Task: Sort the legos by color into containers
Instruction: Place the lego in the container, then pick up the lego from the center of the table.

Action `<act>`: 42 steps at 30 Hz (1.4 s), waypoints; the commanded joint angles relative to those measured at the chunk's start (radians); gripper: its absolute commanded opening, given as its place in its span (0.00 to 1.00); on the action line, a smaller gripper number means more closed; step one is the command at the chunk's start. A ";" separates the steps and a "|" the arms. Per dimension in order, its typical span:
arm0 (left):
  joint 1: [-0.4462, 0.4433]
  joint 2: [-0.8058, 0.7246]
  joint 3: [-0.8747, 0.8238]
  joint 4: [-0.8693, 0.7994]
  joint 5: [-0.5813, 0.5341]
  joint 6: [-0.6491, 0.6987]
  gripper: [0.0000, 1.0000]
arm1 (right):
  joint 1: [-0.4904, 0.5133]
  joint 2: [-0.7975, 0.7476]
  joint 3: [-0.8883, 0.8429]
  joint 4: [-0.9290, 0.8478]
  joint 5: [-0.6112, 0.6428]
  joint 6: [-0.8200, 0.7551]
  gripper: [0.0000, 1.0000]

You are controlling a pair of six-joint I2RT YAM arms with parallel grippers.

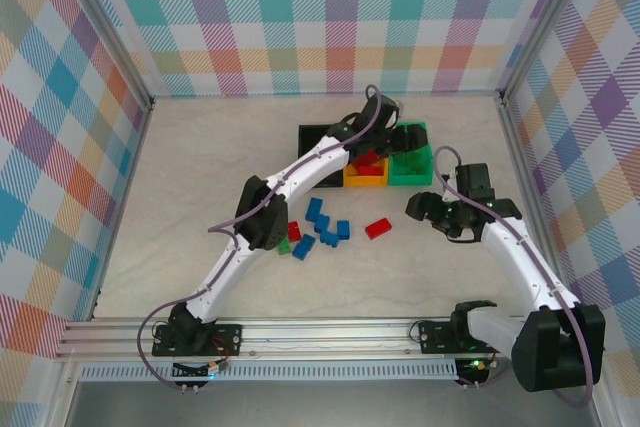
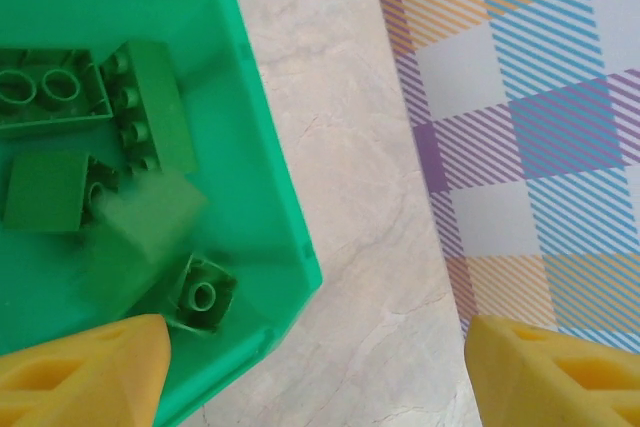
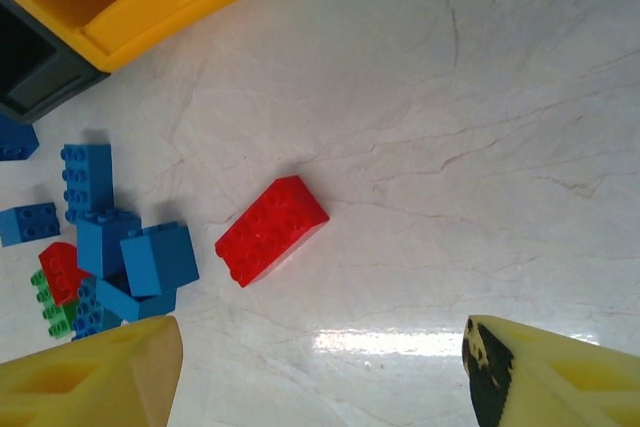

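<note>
My left gripper (image 1: 398, 136) hangs open over the green bin (image 1: 412, 169), with nothing between its yellow fingers (image 2: 90, 372). Inside the green bin (image 2: 255, 117) lie several green bricks (image 2: 150, 102), and one green brick (image 2: 140, 232) looks blurred. The orange bin (image 1: 364, 178) holds red bricks (image 1: 368, 160). The black bin (image 1: 318, 137) is partly hidden by the left arm. My right gripper (image 1: 425, 209) stands open above the table, right of a lone red brick (image 3: 272, 230). A pile of blue bricks (image 3: 115, 247) with a red brick (image 3: 55, 269) and a green brick (image 3: 48, 302) lies further left.
The three bins stand in a row at the back centre, seen as the orange bin (image 3: 130, 2) and black bin (image 3: 40, 82) in the right wrist view. Checked walls close in the marble table (image 1: 200, 167) on three sides. Bare tabletop lies left and front right.
</note>
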 commanded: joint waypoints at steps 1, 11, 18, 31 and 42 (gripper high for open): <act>-0.004 -0.152 -0.126 0.068 0.006 0.027 0.77 | 0.043 0.010 -0.018 -0.002 -0.043 0.017 0.75; 0.007 -0.638 -0.748 0.205 -0.121 0.128 0.78 | 0.264 0.175 0.013 0.090 0.106 0.152 0.74; 0.035 -0.934 -1.120 0.209 -0.221 0.141 0.79 | 0.360 0.379 0.077 0.164 0.135 0.219 0.73; 0.044 -1.258 -1.470 0.108 -0.361 0.112 0.80 | 0.410 0.695 0.335 0.125 0.269 0.142 0.70; 0.046 -1.370 -1.550 -0.008 -0.464 0.127 0.81 | 0.445 0.741 0.361 0.044 0.341 0.077 0.24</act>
